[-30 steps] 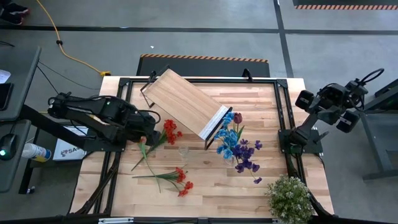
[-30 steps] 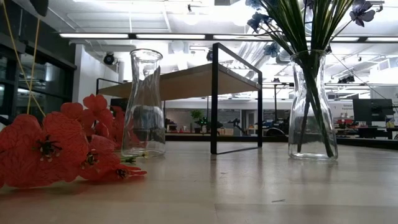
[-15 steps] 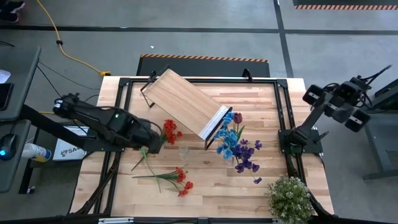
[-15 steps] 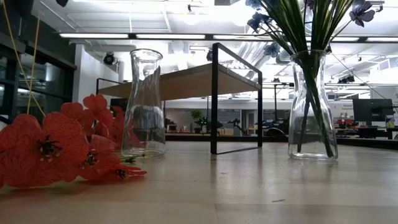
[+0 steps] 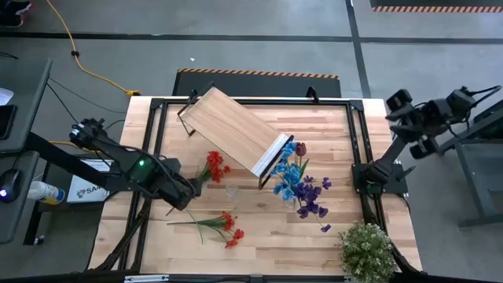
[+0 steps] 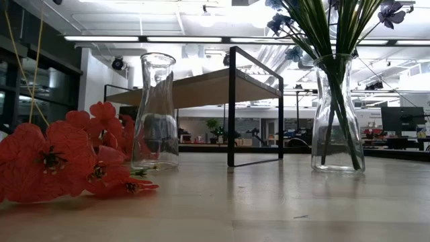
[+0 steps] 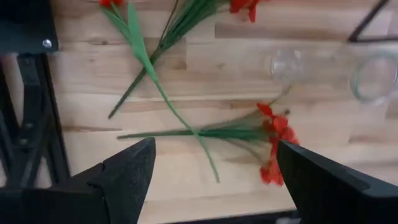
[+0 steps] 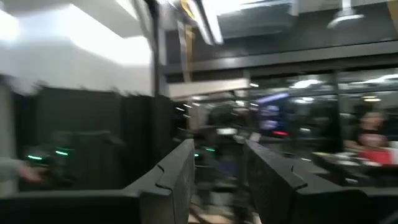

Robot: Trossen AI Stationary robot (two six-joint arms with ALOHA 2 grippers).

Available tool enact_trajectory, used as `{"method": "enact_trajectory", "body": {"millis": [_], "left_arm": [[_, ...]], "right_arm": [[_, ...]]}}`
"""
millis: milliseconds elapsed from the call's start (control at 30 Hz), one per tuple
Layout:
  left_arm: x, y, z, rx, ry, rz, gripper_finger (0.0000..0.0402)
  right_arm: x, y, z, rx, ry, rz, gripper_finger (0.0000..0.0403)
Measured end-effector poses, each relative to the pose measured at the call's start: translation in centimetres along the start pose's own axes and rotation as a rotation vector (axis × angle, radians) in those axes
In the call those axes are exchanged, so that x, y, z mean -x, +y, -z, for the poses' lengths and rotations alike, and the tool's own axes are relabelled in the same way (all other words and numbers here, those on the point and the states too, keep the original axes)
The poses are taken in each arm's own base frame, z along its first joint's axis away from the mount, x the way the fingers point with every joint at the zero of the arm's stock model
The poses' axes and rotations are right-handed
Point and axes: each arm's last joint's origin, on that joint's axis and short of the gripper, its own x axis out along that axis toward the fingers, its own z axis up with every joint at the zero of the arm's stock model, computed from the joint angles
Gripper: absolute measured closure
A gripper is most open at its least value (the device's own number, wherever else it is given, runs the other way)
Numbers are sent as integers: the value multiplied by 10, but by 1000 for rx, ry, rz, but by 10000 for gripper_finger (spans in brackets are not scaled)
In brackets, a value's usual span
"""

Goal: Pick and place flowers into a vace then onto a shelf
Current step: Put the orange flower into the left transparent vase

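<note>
A red flower bunch lies flat on the table beside the shelf. An orange-red bunch lies nearer the front edge, its heads and green stems showing in the left wrist view. An empty glass vase stands upright between the two bunches. A second vase holds blue and purple flowers. My left gripper is open and hovers over the stems, touching nothing. My right gripper is partly closed, raised beyond the table's right edge.
A bushy pale plant sits at the near right corner. The shelf stands at a slant across the far middle of the table, on its black frame ends. A black frame runs along the tabletop's sides. Bare wood shows near the front edge.
My left gripper has moved from beside the red bunch toward the near edge, and now stands over the stems between the two bunches. My right arm has swung its gripper toward the far side, off the table. The flowers and vases have stayed put.
</note>
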Motion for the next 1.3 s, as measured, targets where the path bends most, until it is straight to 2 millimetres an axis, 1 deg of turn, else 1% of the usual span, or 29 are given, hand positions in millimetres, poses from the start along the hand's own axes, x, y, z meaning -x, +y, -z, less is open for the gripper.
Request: {"method": "enact_trajectory", "body": {"millis": [100, 200, 433, 533, 800, 1100, 1300], "left_arm": [[-3, -1, 5, 65, -18, -2, 34], [-11, -7, 11, 99, -15, -17, 34], [-29, -21, 23, 159, -23, -33, 34], [-35, -24, 27, 188, -17, -61, 34], [-52, -31, 36, 254, 3, -141, 34], [-56, -33, 39, 282, 8, -143, 34], [-67, -35, 44, 284, -27, -190, 34]], "right_arm": [[5, -6, -4, 68, 48, 44, 273], [8, -10, -4, 103, 97, 85, 272], [11, -15, 4, 151, 213, 269, 272], [12, -16, 8, 153, 244, 317, 272], [14, -16, 16, 131, 300, 320, 273], [15, -16, 18, 113, 310, 320, 273], [15, -16, 18, 109, 310, 320, 272]]}}
